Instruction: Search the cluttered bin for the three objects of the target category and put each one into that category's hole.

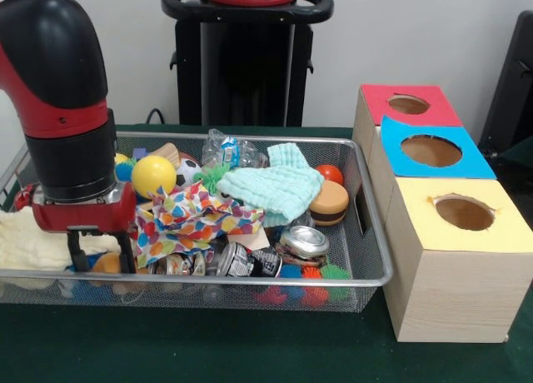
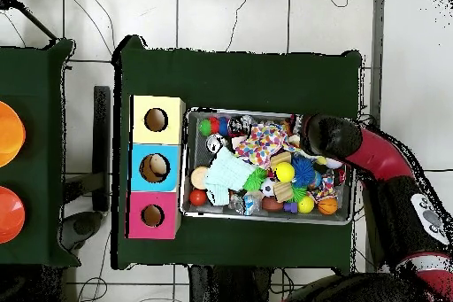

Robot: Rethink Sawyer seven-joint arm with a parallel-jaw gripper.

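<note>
The wire mesh bin (image 1: 250,281) is full of clutter; it also shows in the overhead view (image 2: 270,112). My gripper (image 1: 102,256) is down inside the bin at its left end in the front view, fingers apart. A rounded orange thing (image 1: 109,263) lies low between the fingers; I cannot tell what it is. In the overhead view the arm (image 2: 329,132) covers the gripper. No plush animal shows clearly. The red-ringed hole (image 1: 408,105) is the farthest box from the front camera, beside the bin (image 2: 152,215).
In the bin: a yellow ball (image 1: 153,176), a patterned cloth (image 1: 187,216), a mint cloth (image 1: 275,190), a toy burger (image 1: 329,204), cans (image 1: 304,241), a cream cloth (image 1: 33,241). The blue-ringed hole (image 1: 431,151) and the yellow-ringed hole (image 1: 464,212) stand right of the bin.
</note>
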